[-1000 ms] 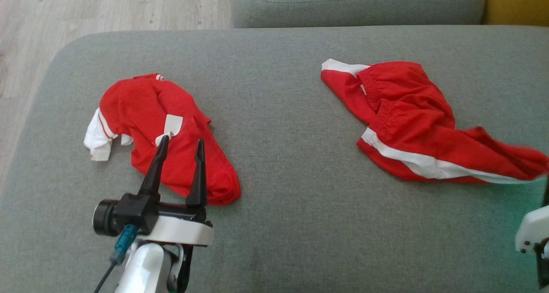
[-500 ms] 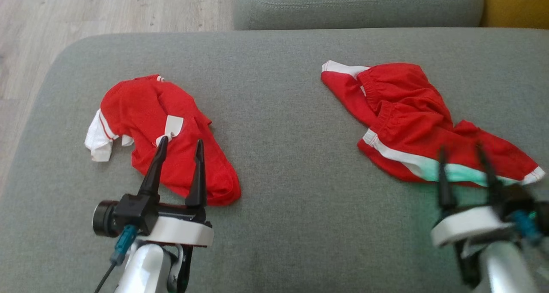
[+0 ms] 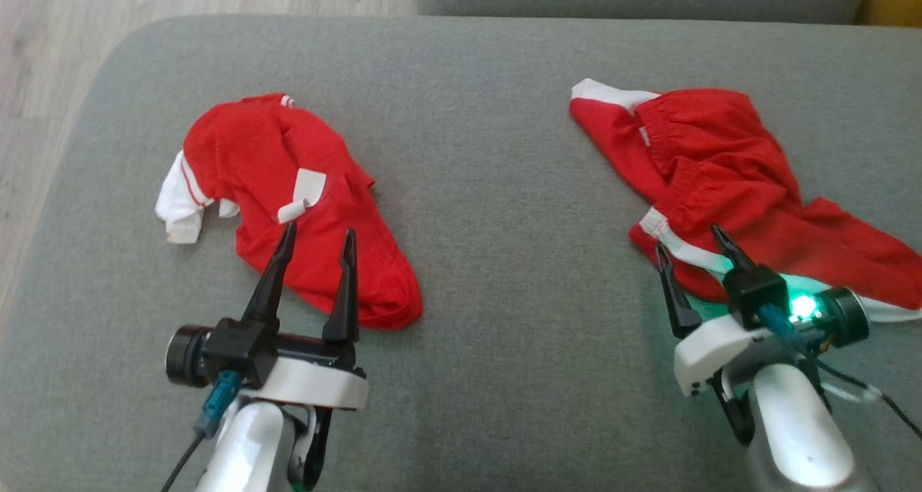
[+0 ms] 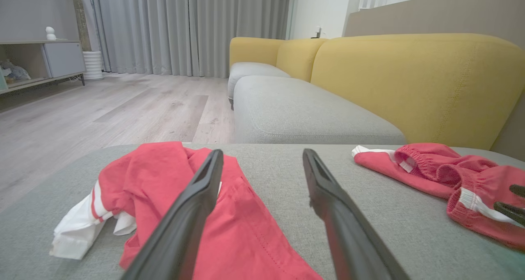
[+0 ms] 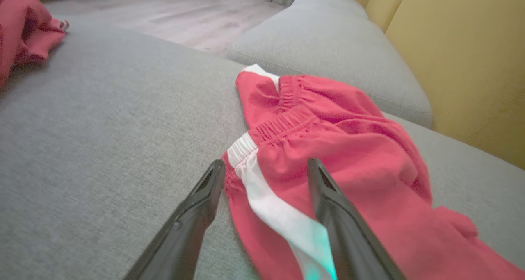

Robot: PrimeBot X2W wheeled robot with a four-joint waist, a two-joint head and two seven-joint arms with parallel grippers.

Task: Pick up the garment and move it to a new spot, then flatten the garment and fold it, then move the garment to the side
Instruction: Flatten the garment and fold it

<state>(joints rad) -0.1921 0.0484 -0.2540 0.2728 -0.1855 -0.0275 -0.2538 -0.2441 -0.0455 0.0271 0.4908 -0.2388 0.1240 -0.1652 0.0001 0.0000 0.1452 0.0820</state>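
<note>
Both jaws stand spread wide, released, with nothing between them. Grey seat (image 3: 504,189) spreads under everything and carries two garments. Behind it a second grey cushion (image 4: 295,116) meets a yellow sofa back (image 4: 410,79), and pale wood floor (image 4: 102,108) runs toward grey curtains (image 4: 184,26).

On my right lie the shorts (image 3: 727,182), red and crumpled, the gathered waistband on the side facing the other garment and a white stripe (image 5: 279,214) along the near edge. My right jaws point at that near edge. In the right wrist view one finger (image 5: 192,222) lies over bare seat just beside the waistband end and the other over red cloth, with the stripe between them. I cannot tell whether the tips touch the cloth.

Well apart, on my left, lies a red shirt (image 3: 288,182) with a white sleeve (image 3: 176,207) and a small white label (image 3: 306,189). My left jaws hover over its near part. A green lamp (image 3: 803,306) on my right wrist tints the stripe.
</note>
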